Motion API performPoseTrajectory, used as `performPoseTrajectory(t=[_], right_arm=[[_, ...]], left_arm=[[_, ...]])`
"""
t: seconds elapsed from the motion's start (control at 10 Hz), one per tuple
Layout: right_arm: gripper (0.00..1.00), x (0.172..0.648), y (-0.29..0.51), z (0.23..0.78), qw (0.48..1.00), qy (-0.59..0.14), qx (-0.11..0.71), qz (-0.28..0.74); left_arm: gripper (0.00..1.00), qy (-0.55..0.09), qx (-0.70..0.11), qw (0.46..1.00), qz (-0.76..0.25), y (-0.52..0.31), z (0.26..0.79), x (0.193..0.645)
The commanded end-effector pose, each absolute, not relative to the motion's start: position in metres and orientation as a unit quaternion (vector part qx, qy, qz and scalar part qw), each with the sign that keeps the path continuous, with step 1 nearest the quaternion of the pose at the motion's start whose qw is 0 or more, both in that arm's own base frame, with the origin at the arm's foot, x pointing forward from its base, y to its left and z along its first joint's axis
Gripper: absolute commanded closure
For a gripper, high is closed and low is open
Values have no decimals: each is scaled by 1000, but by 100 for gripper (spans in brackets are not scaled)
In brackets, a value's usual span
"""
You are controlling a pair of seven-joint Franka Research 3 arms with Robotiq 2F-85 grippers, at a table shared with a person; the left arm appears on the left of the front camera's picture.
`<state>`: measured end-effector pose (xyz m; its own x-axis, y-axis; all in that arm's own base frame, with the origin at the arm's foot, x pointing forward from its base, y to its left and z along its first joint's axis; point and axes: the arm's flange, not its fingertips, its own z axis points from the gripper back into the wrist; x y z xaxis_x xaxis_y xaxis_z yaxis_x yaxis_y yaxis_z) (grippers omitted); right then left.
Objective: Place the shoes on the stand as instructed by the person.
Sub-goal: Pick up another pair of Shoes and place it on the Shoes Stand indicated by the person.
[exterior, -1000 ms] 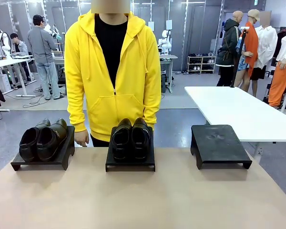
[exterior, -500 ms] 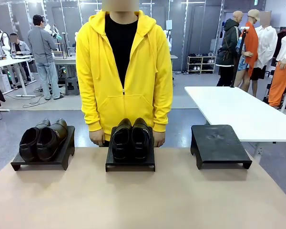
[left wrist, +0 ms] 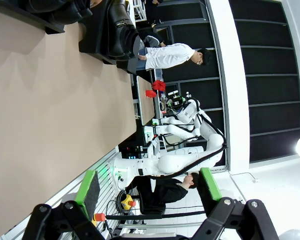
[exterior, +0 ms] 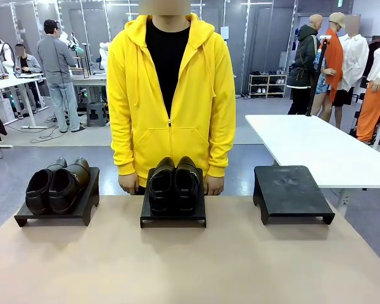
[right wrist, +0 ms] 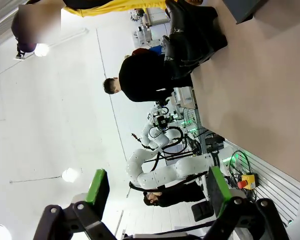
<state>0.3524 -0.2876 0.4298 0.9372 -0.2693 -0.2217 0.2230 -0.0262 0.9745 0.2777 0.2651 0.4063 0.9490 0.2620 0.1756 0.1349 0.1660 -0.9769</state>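
I see glossy dark leather on both pairs of shoes (exterior: 173, 185), catching highlights on the toes. The three stands (exterior: 292, 192) look like matt black plastic. The surface (exterior: 190, 266) is smooth, matt tan. The person's hoodie (exterior: 171, 95) is soft yellow cloth.

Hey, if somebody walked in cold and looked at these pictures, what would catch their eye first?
Most likely the person in the bright yellow hoodie, standing at the far edge of the table with hands down beside the middle stand. Next, the three black stands in a row: the brown-black pair on the left stand, the black pair on the middle stand, and the right stand bare.
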Motion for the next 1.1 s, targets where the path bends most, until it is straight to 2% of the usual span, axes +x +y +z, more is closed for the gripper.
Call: performPoseTrajectory(t=[0.0,1.0], right_arm=[[0,348,-285,431,698,-13,694,-176],[0,348,-285,431,698,-13,694,-176]], left_arm=[[0,-156,-643,749,35,263,408,274],[0,-156,-643,749,35,263,408,274]])
